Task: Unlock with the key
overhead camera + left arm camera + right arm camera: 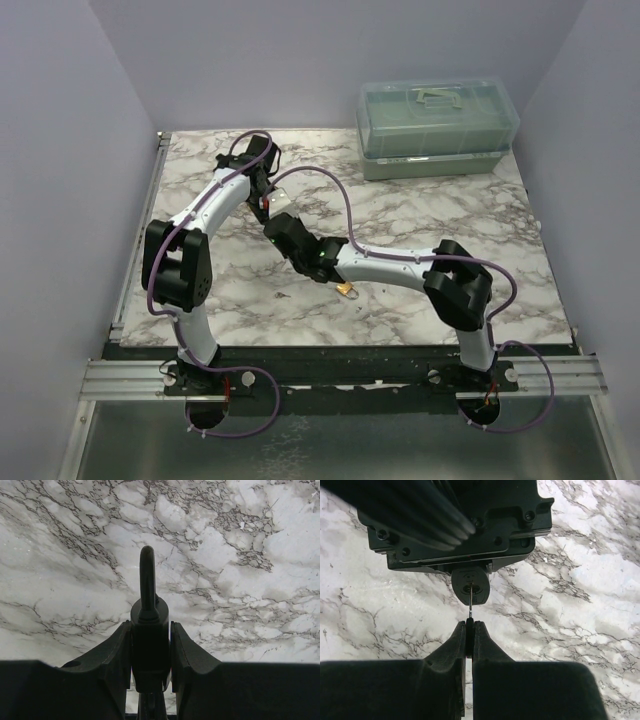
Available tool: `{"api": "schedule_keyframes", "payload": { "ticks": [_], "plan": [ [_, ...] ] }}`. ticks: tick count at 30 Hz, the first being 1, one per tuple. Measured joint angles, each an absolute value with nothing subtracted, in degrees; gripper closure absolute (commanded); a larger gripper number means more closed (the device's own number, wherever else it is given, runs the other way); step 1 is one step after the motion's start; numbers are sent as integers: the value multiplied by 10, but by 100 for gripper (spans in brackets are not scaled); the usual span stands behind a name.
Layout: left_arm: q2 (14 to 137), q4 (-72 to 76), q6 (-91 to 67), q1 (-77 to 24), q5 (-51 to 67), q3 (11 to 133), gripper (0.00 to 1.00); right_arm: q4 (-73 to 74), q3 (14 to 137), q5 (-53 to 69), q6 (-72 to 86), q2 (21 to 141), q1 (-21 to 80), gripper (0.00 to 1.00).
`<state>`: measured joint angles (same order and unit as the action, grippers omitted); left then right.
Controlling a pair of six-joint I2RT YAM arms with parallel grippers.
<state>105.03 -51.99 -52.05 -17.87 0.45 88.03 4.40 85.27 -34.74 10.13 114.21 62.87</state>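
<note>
Right fingers (485, 650) pinch the key (469, 605), its tip just in the padlock (479, 587) that my left fingers (117, 652) squeeze. Turning it is not done yet, I think.

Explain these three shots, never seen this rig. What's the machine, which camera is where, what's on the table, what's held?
It is two small robot arms bolted at the near edge of a marble table. The overhead picture looks down from above and behind them, with the left arm on the left and the right arm on the right, meeting mid-table. The other two pictures come from a camera on each wrist, looking along that arm's own two fingers. The left end effector clamps a dark padlock, its loop pointing away. The right end effector pinches a thin key whose tip sits at the padlock's keyhole. On the table are a clear plastic toolbox at the far right and a small brass-coloured item beside the right arm, too small to identify.
</note>
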Motion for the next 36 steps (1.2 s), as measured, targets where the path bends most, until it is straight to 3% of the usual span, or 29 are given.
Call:
{"api": "schedule_keyframes", "payload": {
  "ticks": [25,36],
  "plan": [
    [987,-429,-532,-180,1,830,100,-18,858,-431,69,1152,635,100],
    [947,-426,-587,-224,-105,812,100,-96,807,-443,49,1129,642,100]
  ]
}}
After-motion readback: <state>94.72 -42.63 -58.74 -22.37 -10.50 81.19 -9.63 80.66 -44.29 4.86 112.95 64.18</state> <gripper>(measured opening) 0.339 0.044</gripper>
